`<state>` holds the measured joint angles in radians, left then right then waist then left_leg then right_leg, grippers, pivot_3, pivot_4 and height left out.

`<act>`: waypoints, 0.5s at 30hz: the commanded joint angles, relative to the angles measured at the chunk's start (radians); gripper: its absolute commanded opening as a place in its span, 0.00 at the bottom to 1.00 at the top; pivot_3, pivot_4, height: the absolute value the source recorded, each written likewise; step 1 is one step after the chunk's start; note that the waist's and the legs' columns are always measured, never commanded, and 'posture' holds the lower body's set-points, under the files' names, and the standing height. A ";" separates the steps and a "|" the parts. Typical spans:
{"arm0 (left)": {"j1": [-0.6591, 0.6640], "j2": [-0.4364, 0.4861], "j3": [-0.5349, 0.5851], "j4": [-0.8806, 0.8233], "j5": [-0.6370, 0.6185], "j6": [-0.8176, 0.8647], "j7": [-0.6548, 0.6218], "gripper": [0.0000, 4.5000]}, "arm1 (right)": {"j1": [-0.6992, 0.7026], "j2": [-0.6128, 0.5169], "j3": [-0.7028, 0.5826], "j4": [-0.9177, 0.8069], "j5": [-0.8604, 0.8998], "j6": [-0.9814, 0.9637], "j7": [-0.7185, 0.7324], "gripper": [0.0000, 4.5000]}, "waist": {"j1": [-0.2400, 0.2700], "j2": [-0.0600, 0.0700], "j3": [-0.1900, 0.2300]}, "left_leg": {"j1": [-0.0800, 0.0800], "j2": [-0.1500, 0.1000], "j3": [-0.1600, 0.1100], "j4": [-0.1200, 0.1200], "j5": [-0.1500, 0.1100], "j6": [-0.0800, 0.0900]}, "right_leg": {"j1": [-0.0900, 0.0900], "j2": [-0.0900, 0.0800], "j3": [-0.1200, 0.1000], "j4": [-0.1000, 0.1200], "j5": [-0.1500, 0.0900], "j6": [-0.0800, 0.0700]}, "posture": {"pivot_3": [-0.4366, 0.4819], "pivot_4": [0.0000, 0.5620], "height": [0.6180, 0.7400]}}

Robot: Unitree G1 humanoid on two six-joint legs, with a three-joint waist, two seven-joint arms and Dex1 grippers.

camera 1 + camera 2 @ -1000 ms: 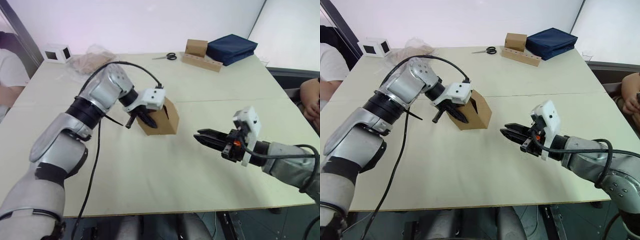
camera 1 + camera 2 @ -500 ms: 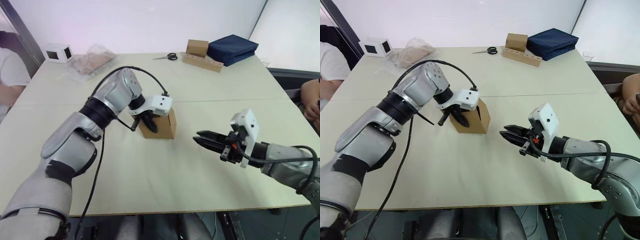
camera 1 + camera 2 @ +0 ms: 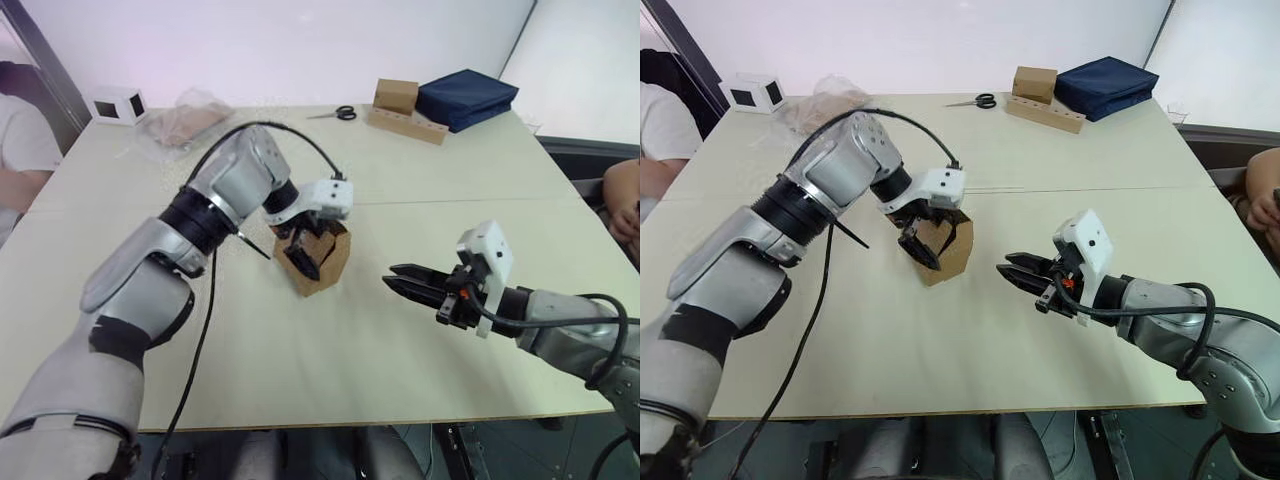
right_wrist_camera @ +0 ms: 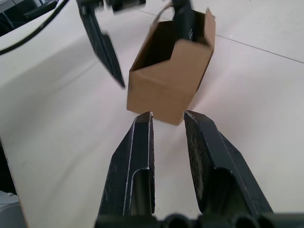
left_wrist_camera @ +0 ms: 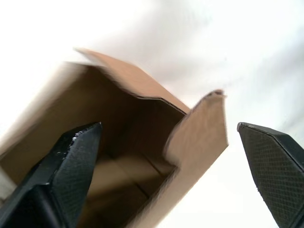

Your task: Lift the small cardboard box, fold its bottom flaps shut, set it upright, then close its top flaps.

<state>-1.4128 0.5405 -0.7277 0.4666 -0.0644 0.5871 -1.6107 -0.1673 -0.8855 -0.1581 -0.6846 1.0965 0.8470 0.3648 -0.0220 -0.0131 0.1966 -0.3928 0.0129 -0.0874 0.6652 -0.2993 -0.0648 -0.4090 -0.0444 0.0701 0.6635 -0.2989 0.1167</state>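
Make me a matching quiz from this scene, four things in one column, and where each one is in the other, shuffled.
Things:
1. small cardboard box
2. scissors
3. white cube
4. right pincer

Places:
A. far left corner of the table
B. hovering empty to the right of the tilted box
C. far edge, beside the wooden block
D. tilted at mid-table under the left pincer

Pairs: 1-D, 2-C, 3-A, 4-B

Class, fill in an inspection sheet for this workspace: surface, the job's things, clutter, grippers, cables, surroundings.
Surface: pale table, bare in front.
Job's things: small cardboard box tilted, top flaps open.
Clutter: scissors, white cube, plastic bag, taller brown box on a cardboard strip, navy pouch, all at the far edge.
Grippers: left gripper open, one finger inside the box; right gripper open, apart from the box.
Cables: black cable along the left arm.
Surroundings: people at both sides.
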 commanded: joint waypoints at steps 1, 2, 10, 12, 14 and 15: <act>-0.014 0.067 0.019 -0.113 -0.068 0.062 -0.004 0.99 | -0.025 -0.001 -0.007 -0.018 -0.010 0.000 0.021 0.22 | -0.001 0.001 0.000 | 0.001 0.000 0.000 0.000 0.000 0.000 | 0.000 0.000 0.000 0.001 0.000 0.000 | 0.48 0.27 1.00; -0.019 0.082 0.026 -0.136 -0.085 0.081 -0.004 0.99 | -0.030 0.000 -0.003 -0.014 -0.014 0.001 0.027 0.22 | -0.001 0.001 0.000 | 0.001 0.000 0.000 0.000 0.000 0.000 | 0.000 0.000 0.000 0.001 0.000 0.000 | 0.48 0.27 1.00; -0.100 0.187 0.057 -0.115 -0.193 0.109 -0.004 0.99 | -0.055 0.016 0.009 -0.003 -0.027 0.012 0.047 0.22 | 0.003 0.001 0.000 | 0.000 0.000 0.000 0.001 0.000 0.000 | 0.000 0.000 0.000 0.001 0.000 0.000 | 0.48 0.27 1.00; -0.123 0.214 0.069 -0.058 -0.220 0.067 -0.004 0.99 | -0.059 0.028 0.021 -0.006 -0.036 0.012 0.042 0.22 | 0.001 0.001 0.000 | 0.000 0.000 0.000 0.001 0.000 0.000 | 0.000 0.000 0.000 0.001 0.000 0.000 | 0.48 0.27 1.00; -0.148 0.212 0.116 0.051 -0.214 0.034 -0.004 0.99 | -0.065 0.061 0.044 -0.014 -0.045 0.010 0.023 0.22 | 0.000 0.001 0.000 | 0.000 0.000 0.000 0.001 0.000 0.000 | 0.000 0.000 0.000 0.001 0.000 0.000 | 0.48 0.27 1.00; -0.157 0.217 0.135 0.098 -0.225 0.009 -0.004 0.99 | -0.067 0.076 0.061 -0.020 -0.056 0.010 0.014 0.22 | 0.000 0.001 0.000 | 0.001 0.000 0.000 0.000 0.000 0.000 | 0.000 0.000 0.000 0.001 0.000 0.000 | 0.48 0.27 1.00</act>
<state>-1.5380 0.7410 -0.6528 0.4914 -0.2712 0.6409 -1.6105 -0.2192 -0.8255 -0.1135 -0.6729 1.0569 0.8667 0.3928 -0.0222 -0.0124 0.1965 -0.3923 0.0131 -0.0873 0.6656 -0.2993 -0.0648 -0.4091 -0.0441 0.0699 0.6648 -0.2990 0.1167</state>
